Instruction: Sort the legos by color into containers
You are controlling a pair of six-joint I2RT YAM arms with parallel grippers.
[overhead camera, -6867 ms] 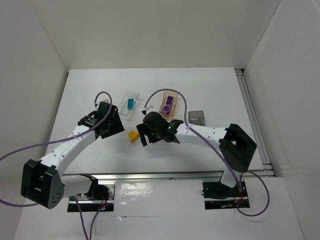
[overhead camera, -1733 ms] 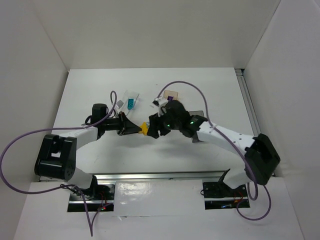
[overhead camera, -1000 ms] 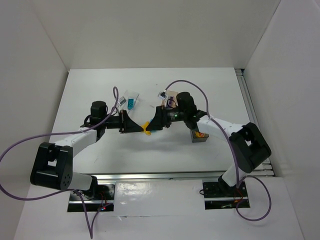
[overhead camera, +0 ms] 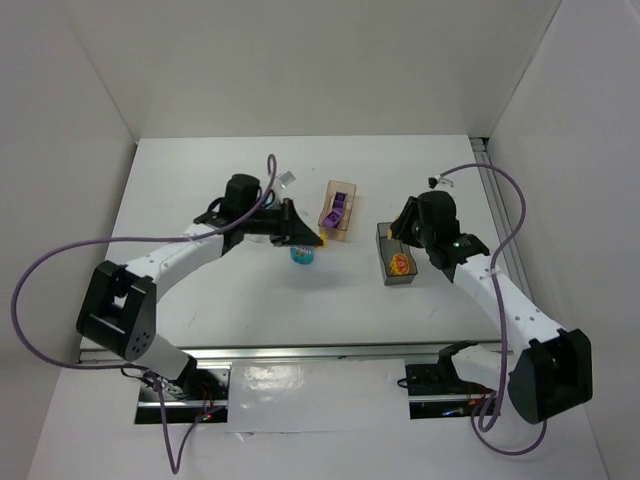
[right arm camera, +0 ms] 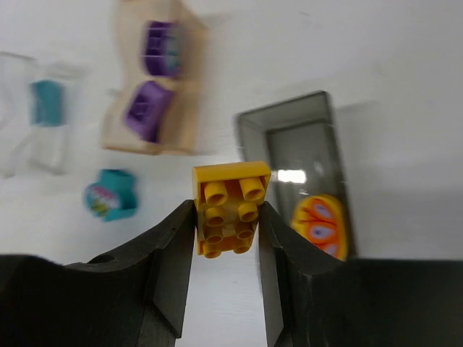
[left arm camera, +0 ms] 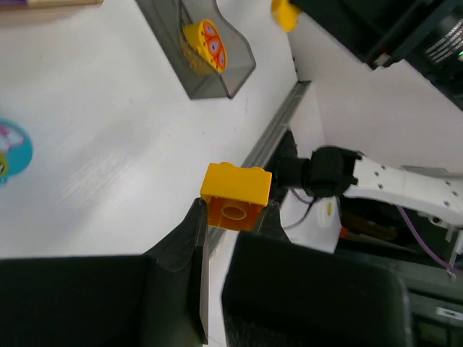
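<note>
My left gripper [left arm camera: 235, 210] is shut on a yellow-orange lego [left arm camera: 235, 195], held above the table; in the top view this gripper [overhead camera: 313, 240] hangs just above a cyan speckled lego [overhead camera: 302, 254] lying loose. My right gripper [right arm camera: 228, 217] is shut on a second yellow lego [right arm camera: 230, 206], studs facing the camera, near the dark grey container [right arm camera: 300, 155], which holds a rounded orange-yellow lego [right arm camera: 322, 225]. From above, the right gripper [overhead camera: 403, 228] hovers at that container's [overhead camera: 385, 268] far end. The tan container [overhead camera: 327, 222] holds two purple legos [right arm camera: 145, 110]. The clear container [right arm camera: 22, 155] holds a teal lego [right arm camera: 49, 101].
The left arm hides the clear container in the top view. A rail [overhead camera: 505, 235] runs along the table's right edge. White walls stand on three sides. Purple cables loop from both arms.
A second ago both grippers met on yellow lego at mid-table. Now they are apart, each holding a yellow piece; the right arm has swung right to the grey container.
</note>
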